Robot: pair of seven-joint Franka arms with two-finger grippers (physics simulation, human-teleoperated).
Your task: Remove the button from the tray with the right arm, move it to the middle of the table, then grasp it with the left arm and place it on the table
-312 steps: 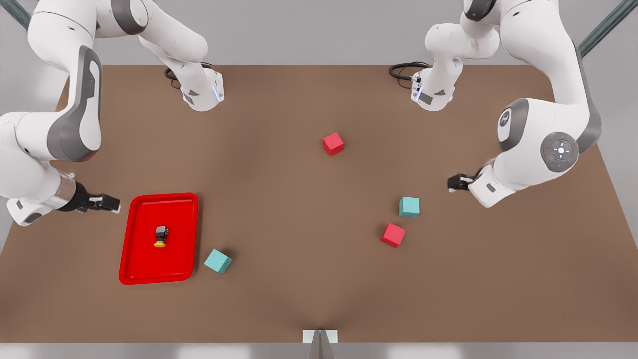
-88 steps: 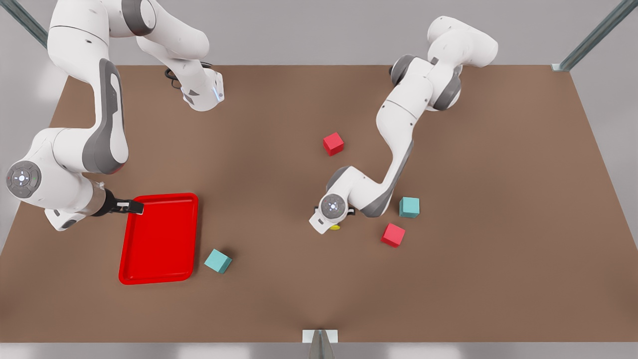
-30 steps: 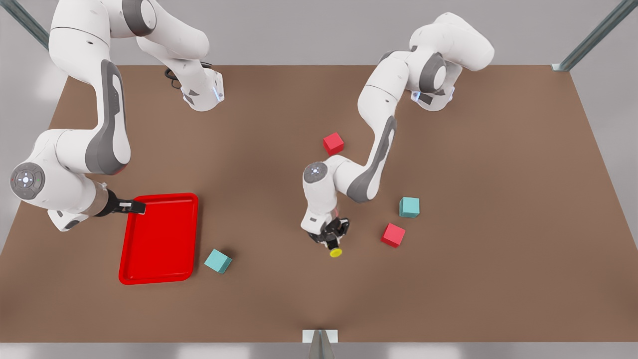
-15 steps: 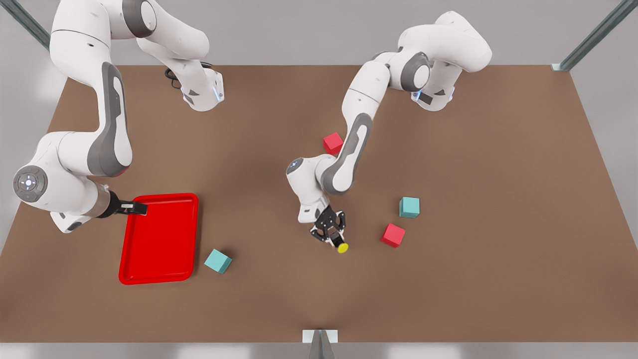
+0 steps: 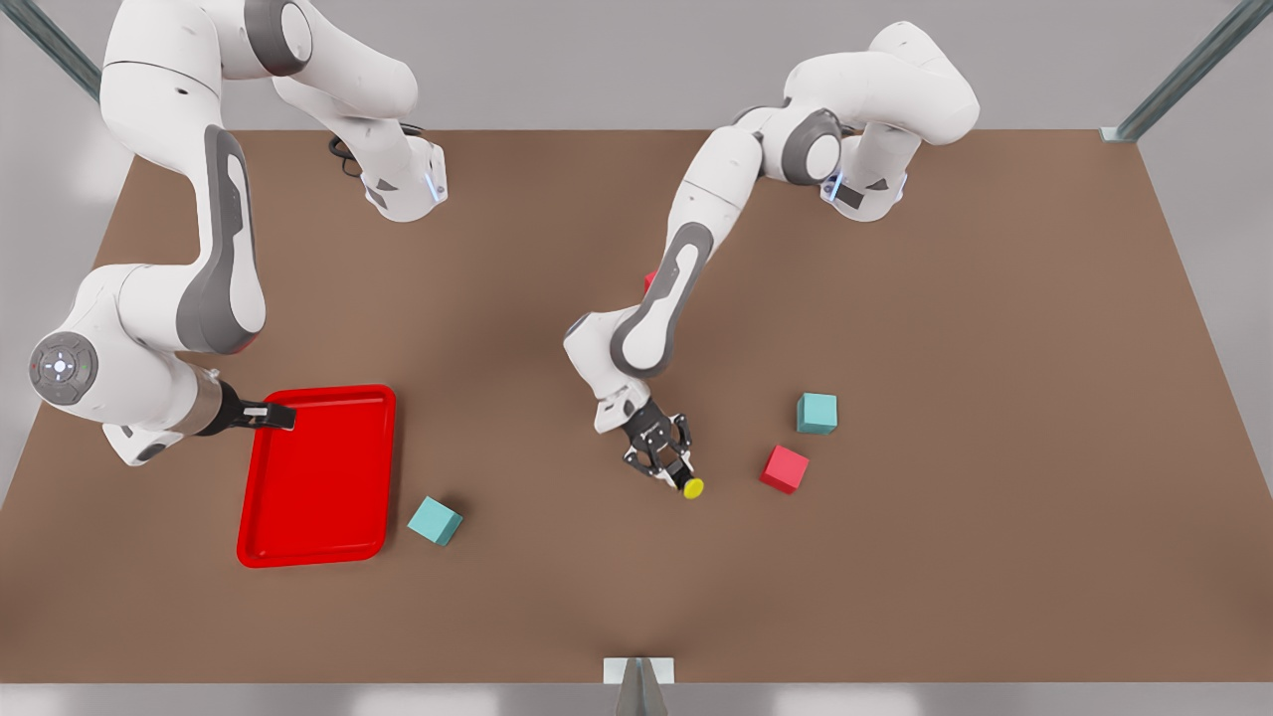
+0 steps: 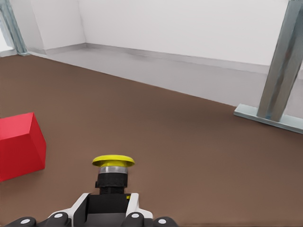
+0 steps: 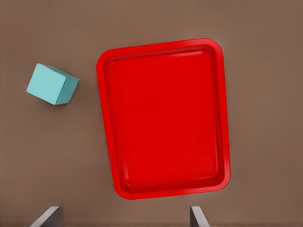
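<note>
Left gripper (image 5: 674, 471) is clamped on the button (image 5: 692, 487), now swung lower toward mid-table (image 5: 895, 597) for set-down; right gripper (image 5: 269, 415), fingers apart, waits over the empty tray (image 5: 261, 545).

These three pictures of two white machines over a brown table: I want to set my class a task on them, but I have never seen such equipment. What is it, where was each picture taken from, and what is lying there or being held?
These are simulator renders of two jointed robot arms, each ending in two-finger jaws. The front view looks down on the whole table from above. The other two come from cameras on the arms' wrists.

The left gripper, near the table's middle, is shut on the button, a small dark block with a yellow cap; its wrist camera shows that cap close up.

The right gripper waits over the edge of the red tray, jaws open. Its camera looks straight down into the tray, which holds nothing.

On the table lie two teal cubes and a red cube. A second red cube peeks from behind the left arm.
</note>
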